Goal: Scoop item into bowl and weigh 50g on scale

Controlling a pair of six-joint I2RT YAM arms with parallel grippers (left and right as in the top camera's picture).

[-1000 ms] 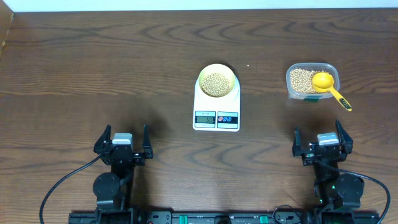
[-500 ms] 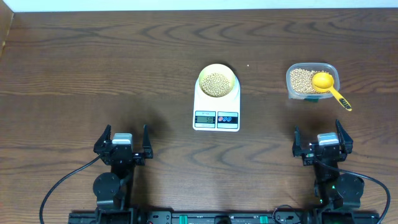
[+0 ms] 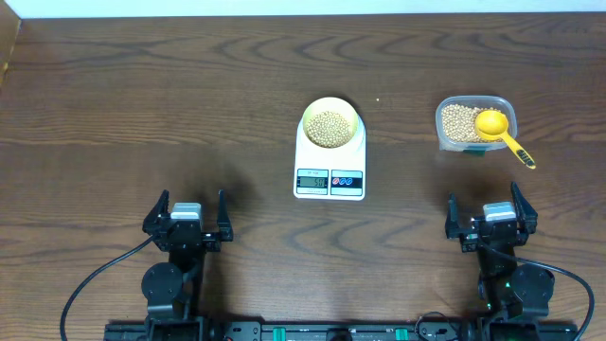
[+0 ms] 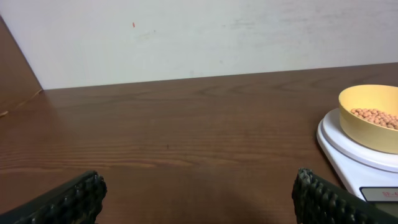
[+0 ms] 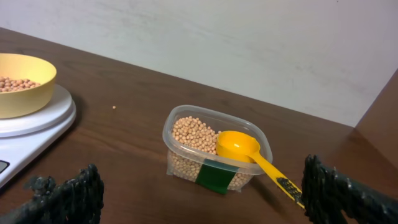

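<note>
The pale-yellow bowl stands on the white scale at mid-table and holds tan beans. From the left wrist the bowl and scale sit far right; from the right wrist the bowl and scale sit far left. More beans fill a clear tub, and a bright yellow scoop rests in it. My left gripper and right gripper stand open and empty near the front edge, well apart from everything.
The tub carries a green tape patch, and the scoop handle sticks out over its rim toward my right fingertip. A pale wall runs behind the table's far edge.
</note>
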